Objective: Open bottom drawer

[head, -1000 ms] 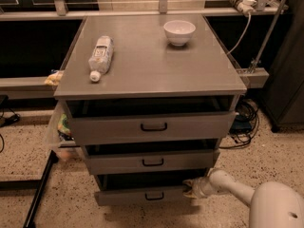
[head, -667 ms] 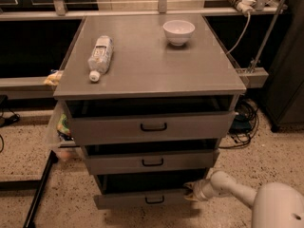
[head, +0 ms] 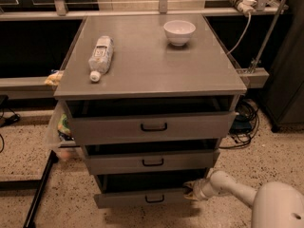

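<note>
The bottom drawer (head: 142, 197) is the lowest of three grey drawers in the cabinet, with a small black pull handle (head: 155, 199). It stands pulled out a little, with a dark gap above its front. My gripper (head: 191, 191) is at the right end of the bottom drawer's front, at its top edge. My white arm (head: 228, 186) reaches in from the lower right. The middle drawer (head: 152, 161) and the top drawer (head: 153, 126) also stand slightly out.
A clear plastic bottle (head: 101, 56) lies on the grey cabinet top (head: 152, 75), and a white bowl (head: 179, 32) stands near its back. Cables (head: 244, 122) lie on the floor to the right. A black pole (head: 40, 191) slants at the lower left.
The bottom drawer has come slightly further out. My gripper and arm have stayed at its right end, shifting a little toward the camera.
</note>
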